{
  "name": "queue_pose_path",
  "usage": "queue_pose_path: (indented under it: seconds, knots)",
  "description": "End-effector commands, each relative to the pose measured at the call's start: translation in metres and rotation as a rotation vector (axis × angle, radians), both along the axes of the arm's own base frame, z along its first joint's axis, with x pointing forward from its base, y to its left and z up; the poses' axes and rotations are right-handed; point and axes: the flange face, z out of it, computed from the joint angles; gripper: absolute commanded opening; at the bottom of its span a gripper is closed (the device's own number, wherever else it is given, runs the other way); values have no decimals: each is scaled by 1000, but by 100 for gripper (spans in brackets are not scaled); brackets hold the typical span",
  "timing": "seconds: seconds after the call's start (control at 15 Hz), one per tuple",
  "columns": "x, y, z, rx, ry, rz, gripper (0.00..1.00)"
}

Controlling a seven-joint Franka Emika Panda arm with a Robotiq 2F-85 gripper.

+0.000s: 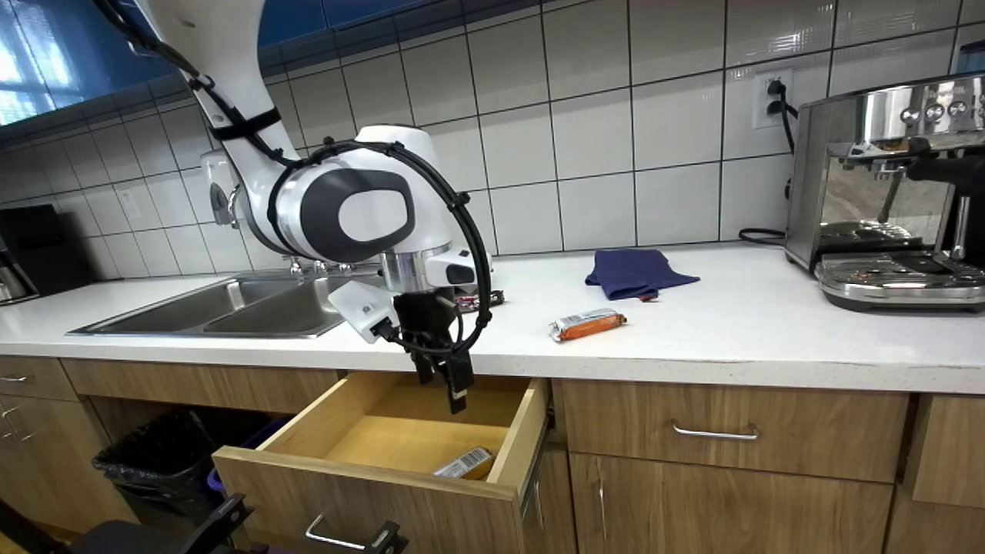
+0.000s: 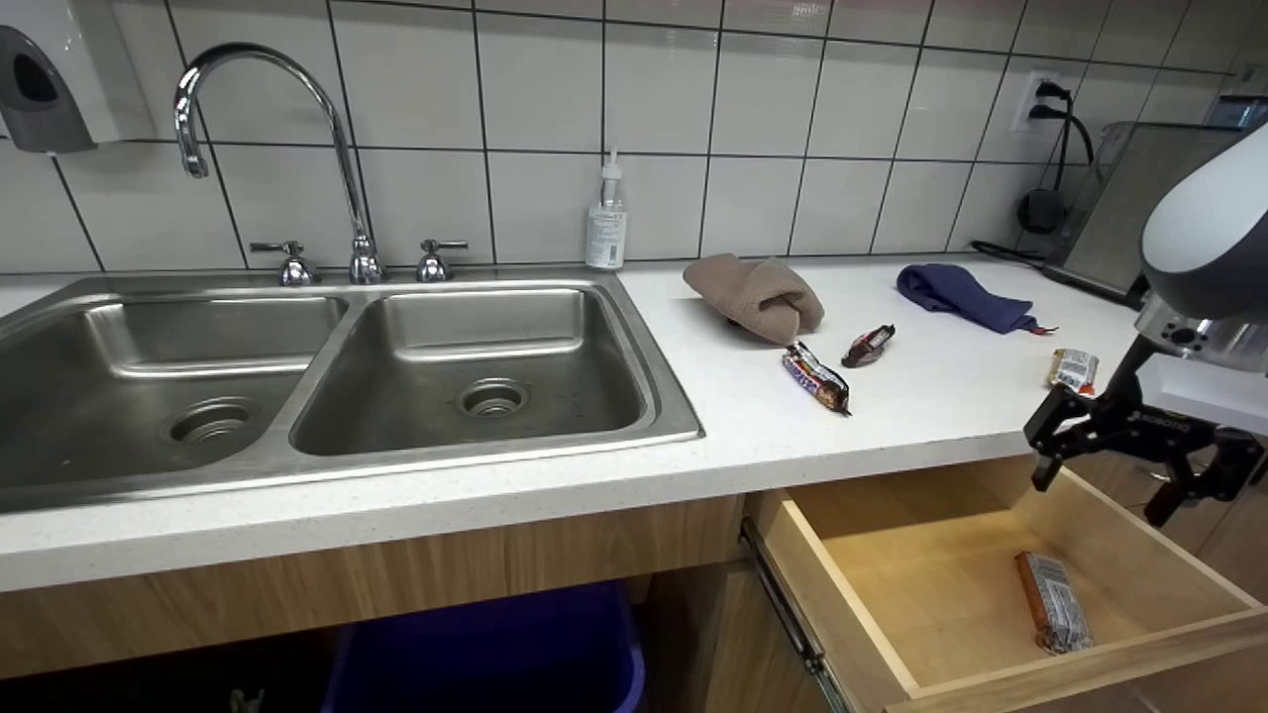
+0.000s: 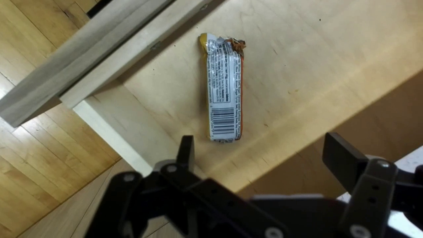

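Gripper (image 3: 259, 147) hangs spread and empty over the drawer (image 2: 921, 555) (a wrapped bar (image 3: 224, 89) lies near right). Release seems the step; the next move probably needs lifting clear.

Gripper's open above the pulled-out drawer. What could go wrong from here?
The wrapped bar lies near the drawer front, so the open gripper could clip that panel if it reaches down. The looping cable might snag on the counter edge. A low sideways move could also hit the side wall.
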Motion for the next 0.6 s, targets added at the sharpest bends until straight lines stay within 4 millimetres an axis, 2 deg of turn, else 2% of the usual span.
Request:
queue_pose_path:
  seconds: [0.0,0.53]
  knots:
    - [-7,-1,28,27,-43,-15,100]
    - [4,-8,67,95,-63,-32,100]
